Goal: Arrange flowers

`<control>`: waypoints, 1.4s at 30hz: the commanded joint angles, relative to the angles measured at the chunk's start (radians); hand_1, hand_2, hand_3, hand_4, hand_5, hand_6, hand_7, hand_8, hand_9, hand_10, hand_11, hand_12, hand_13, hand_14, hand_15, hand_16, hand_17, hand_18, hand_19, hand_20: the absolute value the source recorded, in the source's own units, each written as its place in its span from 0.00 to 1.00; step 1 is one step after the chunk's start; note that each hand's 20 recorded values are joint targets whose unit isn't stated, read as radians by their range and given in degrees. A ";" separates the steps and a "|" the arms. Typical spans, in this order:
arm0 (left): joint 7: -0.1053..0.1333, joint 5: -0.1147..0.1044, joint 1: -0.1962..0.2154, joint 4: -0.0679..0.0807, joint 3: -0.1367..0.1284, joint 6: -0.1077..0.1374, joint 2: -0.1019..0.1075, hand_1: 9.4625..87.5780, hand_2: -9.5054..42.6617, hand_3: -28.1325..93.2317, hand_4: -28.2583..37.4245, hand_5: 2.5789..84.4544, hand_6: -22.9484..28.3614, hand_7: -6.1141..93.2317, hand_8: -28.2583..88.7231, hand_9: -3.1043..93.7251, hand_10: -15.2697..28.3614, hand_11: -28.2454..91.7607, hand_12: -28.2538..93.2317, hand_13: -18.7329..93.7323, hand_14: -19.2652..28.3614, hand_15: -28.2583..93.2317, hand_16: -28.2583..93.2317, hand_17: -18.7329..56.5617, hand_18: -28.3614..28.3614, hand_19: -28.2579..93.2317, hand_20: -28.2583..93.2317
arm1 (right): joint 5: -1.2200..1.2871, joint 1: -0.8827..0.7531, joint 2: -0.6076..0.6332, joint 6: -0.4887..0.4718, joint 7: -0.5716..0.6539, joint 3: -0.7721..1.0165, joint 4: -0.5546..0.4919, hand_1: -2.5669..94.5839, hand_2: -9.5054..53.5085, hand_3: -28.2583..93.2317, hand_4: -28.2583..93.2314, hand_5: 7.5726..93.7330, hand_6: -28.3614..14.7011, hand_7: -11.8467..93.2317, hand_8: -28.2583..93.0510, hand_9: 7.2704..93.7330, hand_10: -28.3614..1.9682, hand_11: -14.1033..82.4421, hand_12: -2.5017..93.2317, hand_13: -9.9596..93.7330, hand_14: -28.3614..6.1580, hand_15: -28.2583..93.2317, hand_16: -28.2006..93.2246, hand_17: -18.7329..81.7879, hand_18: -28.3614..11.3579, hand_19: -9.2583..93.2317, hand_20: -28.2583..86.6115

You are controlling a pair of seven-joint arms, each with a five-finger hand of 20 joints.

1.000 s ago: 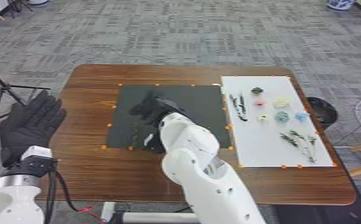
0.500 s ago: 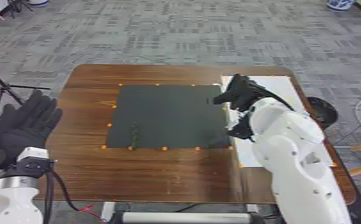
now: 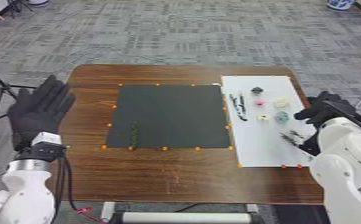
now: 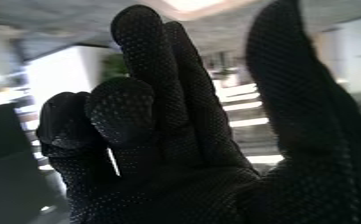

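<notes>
Gray carpet (image 3: 168, 35) spreads around one brown wooden table (image 3: 168, 175). Two flat pieces lie on it: a black mat (image 3: 168, 110) and, to the right, a white sheet (image 3: 265, 156). One thin green stem (image 3: 134, 135) lies on the mat, toward its near left corner. Five flower heads can be counted on the sheet: one dark (image 3: 256, 90), one pink (image 3: 259, 102), one cream (image 3: 281, 101), one small pale yellow (image 3: 263, 118) and one blue-green (image 3: 281, 117). Two slim dark strips (image 3: 241, 109) lie left of them, and some leafy sprigs (image 3: 292, 136), too small to count, lie nearer. The left hand (image 3: 34, 119) is open beside the table's left edge, fingers straight. The right hand (image 3: 329, 109) is over the sheet's right edge, relaxed and holding nothing; some fingers are straight, others bent.
</notes>
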 commanded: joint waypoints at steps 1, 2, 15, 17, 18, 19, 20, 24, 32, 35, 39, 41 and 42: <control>-0.006 -0.012 -0.015 -0.008 0.010 -0.021 0.002 0.17 0.44 0.82 0.00 0.52 0.60 0.17 0.16 0.40 0.66 0.37 0.29 0.41 0.64 0.37 0.20 0.18 0.73 0.50 0.30 | -0.022 -0.085 -0.033 -0.016 0.072 0.058 0.011 0.52 0.00 0.77 0.01 0.68 0.50 0.24 0.17 0.79 0.45 0.49 0.34 0.77 0.47 0.81 0.57 0.63 0.10 1.00 0.58; -0.005 -0.014 -0.015 -0.007 0.013 -0.021 0.003 0.17 0.43 0.82 0.00 0.52 0.60 0.17 0.16 0.40 0.66 0.38 0.29 0.41 0.65 0.37 0.20 0.18 0.73 0.50 0.30 | -0.015 -0.090 -0.034 -0.021 0.074 0.063 0.011 0.53 0.00 0.77 0.01 0.68 0.50 0.24 0.17 0.79 0.45 0.49 0.34 0.77 0.47 0.81 0.57 0.63 0.10 1.00 0.58; -0.013 -0.020 -0.119 0.042 0.125 -0.060 0.008 0.18 0.37 0.83 0.00 0.51 0.59 0.16 0.17 0.39 0.64 0.36 0.29 0.40 0.63 0.35 0.20 0.19 0.72 0.48 0.30 | -0.024 -0.127 -0.070 -0.069 0.071 0.060 0.033 0.74 0.00 0.52 0.00 0.70 0.55 0.23 0.16 0.80 0.57 0.51 0.51 0.77 0.47 0.83 0.60 0.63 0.10 1.00 0.59; -0.021 -0.011 -0.125 0.043 0.128 -0.056 0.007 0.18 0.37 0.83 0.00 0.50 0.59 0.16 0.17 0.38 0.64 0.36 0.29 0.40 0.63 0.35 0.20 0.19 0.72 0.48 0.30 | -0.022 -0.131 -0.077 -0.065 0.064 0.060 0.037 0.75 0.00 0.50 0.00 0.70 0.56 0.23 0.16 0.80 0.56 0.53 0.51 0.77 0.47 0.84 0.60 0.63 0.10 1.00 0.59; -0.023 -0.005 -0.127 0.043 0.129 -0.052 0.006 0.18 0.37 0.83 0.00 0.50 0.59 0.16 0.17 0.38 0.64 0.36 0.30 0.40 0.63 0.35 0.20 0.19 0.72 0.48 0.30 | -0.023 -0.133 -0.080 -0.058 0.062 0.058 0.040 0.75 0.00 0.50 0.00 0.70 0.56 0.24 0.16 0.80 0.55 0.54 0.50 0.77 0.47 0.84 0.60 0.63 0.10 1.00 0.59; -0.025 0.000 -0.130 0.043 0.129 -0.050 0.004 0.18 0.37 0.83 0.00 0.50 0.59 0.16 0.17 0.38 0.64 0.36 0.30 0.40 0.63 0.35 0.20 0.19 0.72 0.48 0.30 | -0.028 -0.134 -0.083 -0.051 0.060 0.054 0.046 0.74 0.00 0.50 0.00 0.71 0.56 0.23 0.16 0.79 0.54 0.55 0.50 0.77 0.48 0.84 0.60 0.62 0.10 1.00 0.59; -0.023 0.000 -0.127 0.041 0.127 -0.050 0.002 0.18 0.37 0.83 0.00 0.51 0.59 0.16 0.17 0.38 0.64 0.36 0.30 0.39 0.63 0.35 0.20 0.19 0.72 0.48 0.30 | -0.034 -0.134 -0.085 -0.052 0.054 0.051 0.052 0.74 0.00 0.51 0.00 0.71 0.56 0.23 0.16 0.79 0.54 0.56 0.49 0.77 0.48 0.84 0.60 0.62 0.10 1.00 0.59; -0.026 0.002 -0.126 0.041 0.129 -0.040 -0.007 0.18 0.37 0.83 0.00 0.51 0.59 0.16 0.17 0.38 0.64 0.36 0.30 0.40 0.63 0.35 0.21 0.19 0.72 0.48 0.30 | -0.032 -0.133 -0.095 -0.033 0.040 0.048 0.070 0.73 0.00 0.51 0.00 0.72 0.56 0.24 0.16 0.79 0.53 0.59 0.47 0.77 0.48 0.84 0.60 0.63 0.11 1.00 0.59; -0.051 0.090 -0.138 0.041 0.168 0.049 -0.013 0.19 0.40 0.83 0.00 0.51 0.60 0.16 0.17 0.39 0.65 0.36 0.30 0.40 0.63 0.35 0.21 0.19 0.72 0.48 0.30 | -0.061 -0.137 -0.110 0.028 0.007 0.025 0.116 0.68 0.00 0.63 0.00 0.77 0.59 0.27 0.26 0.83 0.55 0.57 0.51 0.79 0.50 0.84 0.60 0.64 0.11 1.00 0.59; -0.053 0.092 -0.137 0.040 0.169 0.043 -0.016 0.19 0.41 0.83 0.00 0.52 0.60 0.17 0.17 0.39 0.65 0.37 0.30 0.40 0.63 0.35 0.21 0.19 0.72 0.49 0.30 | -0.071 -0.134 -0.113 0.063 0.011 0.018 0.129 0.69 0.00 0.66 0.01 0.80 0.62 0.31 0.29 0.84 0.56 0.57 0.54 0.80 0.50 0.84 0.60 0.64 0.10 1.00 0.59; -0.056 0.100 -0.133 0.040 0.166 0.040 -0.015 0.19 0.42 0.83 0.00 0.52 0.60 0.17 0.16 0.39 0.65 0.37 0.30 0.40 0.63 0.35 0.20 0.18 0.73 0.49 0.30 | -0.090 -0.132 -0.106 0.127 0.012 0.002 0.129 0.66 0.00 0.73 0.02 0.82 0.62 0.38 0.33 0.86 0.56 0.59 0.53 0.81 0.50 0.84 0.60 0.66 0.10 1.00 0.60; -0.058 0.101 -0.134 0.043 0.165 0.035 -0.015 0.19 0.42 0.83 0.00 0.52 0.60 0.17 0.16 0.39 0.65 0.37 0.29 0.40 0.63 0.35 0.20 0.18 0.73 0.49 0.30 | -0.089 -0.132 -0.100 0.148 0.022 -0.003 0.116 0.65 0.00 0.74 0.03 0.82 0.63 0.39 0.35 0.86 0.56 0.59 0.53 0.81 0.50 0.84 0.60 0.66 0.09 1.00 0.60; -0.057 0.102 -0.134 0.044 0.165 0.034 -0.015 0.19 0.42 0.83 0.00 0.52 0.60 0.17 0.16 0.39 0.65 0.37 0.29 0.40 0.63 0.36 0.20 0.18 0.73 0.49 0.30 | -0.090 -0.139 -0.098 0.158 0.021 -0.001 0.105 0.64 0.00 0.75 0.03 0.81 0.63 0.40 0.37 0.85 0.57 0.59 0.54 0.81 0.50 0.84 0.60 0.66 0.09 1.00 0.60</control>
